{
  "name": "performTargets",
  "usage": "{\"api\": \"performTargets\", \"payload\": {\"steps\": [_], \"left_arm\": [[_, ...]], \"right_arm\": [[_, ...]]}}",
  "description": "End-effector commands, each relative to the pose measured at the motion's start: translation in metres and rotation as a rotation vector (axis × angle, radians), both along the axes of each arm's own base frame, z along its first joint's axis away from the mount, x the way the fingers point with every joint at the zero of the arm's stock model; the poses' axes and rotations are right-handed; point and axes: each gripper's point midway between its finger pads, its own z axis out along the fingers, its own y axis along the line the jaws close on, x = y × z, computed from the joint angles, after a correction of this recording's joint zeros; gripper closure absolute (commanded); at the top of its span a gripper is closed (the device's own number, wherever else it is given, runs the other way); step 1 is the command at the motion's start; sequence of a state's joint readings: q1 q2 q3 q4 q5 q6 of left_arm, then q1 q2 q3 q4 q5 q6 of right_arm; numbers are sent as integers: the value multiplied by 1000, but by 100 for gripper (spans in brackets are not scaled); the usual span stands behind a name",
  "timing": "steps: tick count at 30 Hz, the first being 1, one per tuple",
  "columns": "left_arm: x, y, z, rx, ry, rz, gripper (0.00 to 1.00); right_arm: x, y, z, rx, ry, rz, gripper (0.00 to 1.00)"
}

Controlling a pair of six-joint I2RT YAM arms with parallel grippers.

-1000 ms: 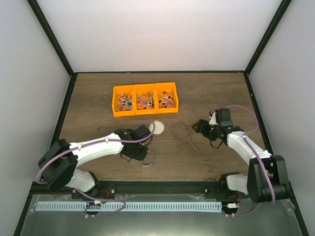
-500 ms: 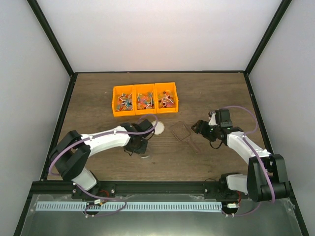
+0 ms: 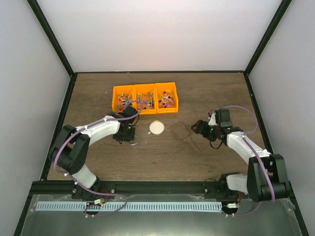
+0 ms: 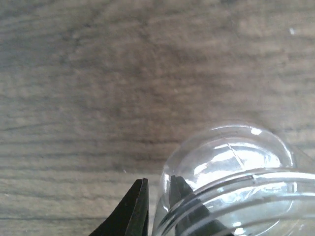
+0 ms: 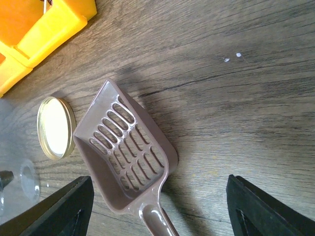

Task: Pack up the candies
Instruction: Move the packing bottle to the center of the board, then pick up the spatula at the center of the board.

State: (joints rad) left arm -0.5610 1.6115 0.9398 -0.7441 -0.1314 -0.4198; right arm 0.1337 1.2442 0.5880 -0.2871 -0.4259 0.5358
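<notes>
the left gripper (image 4: 157, 189) is clamped on the wall of a clear plastic jar (image 4: 231, 164) at the left of the wooden table (image 3: 216, 93). the candies (image 3: 144, 101) fill three orange bins (image 3: 145, 113) just beyond. the right gripper (image 3: 198, 127), jaws wide apart, hovers by the slotted brown scoop (image 5: 127, 156), which lies beside a round gold-rimmed lid (image 5: 54, 129).

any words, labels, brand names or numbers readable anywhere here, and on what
No text can be read in any view.
candies: wrappers too small to tell whether they carry print.
orange bins, round lid, brown slotted scoop, clear jar: no marks visible.
</notes>
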Motion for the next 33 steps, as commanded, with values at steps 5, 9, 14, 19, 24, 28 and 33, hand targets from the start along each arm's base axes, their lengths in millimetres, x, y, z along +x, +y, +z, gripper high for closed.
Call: {"api": "performTargets", "payload": {"steps": [5,9,14,19,24,28,33], "left_arm": [[37,-8,25,-26,-89,-16,62],[40,-12,40,-60,-112,5,45],[48,-14,75,-105,-196,34,35],[52,-24,103,-184,-249,46,31],[53,-25,99,-187,-240,51,31],[52,-25,95,-185,-233,52,31],[54,-27,96,-193,-233,52,31]], "right_arm": [[-10,-9,-12,-100,30,39,22],[-27,-2,-24,-111,67,82,20],[-46,20,-36,-62,97,155,19],[-51,30,-43,-80,118,211,23],[-60,41,-55,-146,156,260,31],[-61,41,-55,-205,158,264,40],[-62,34,-54,-237,152,241,63]]}}
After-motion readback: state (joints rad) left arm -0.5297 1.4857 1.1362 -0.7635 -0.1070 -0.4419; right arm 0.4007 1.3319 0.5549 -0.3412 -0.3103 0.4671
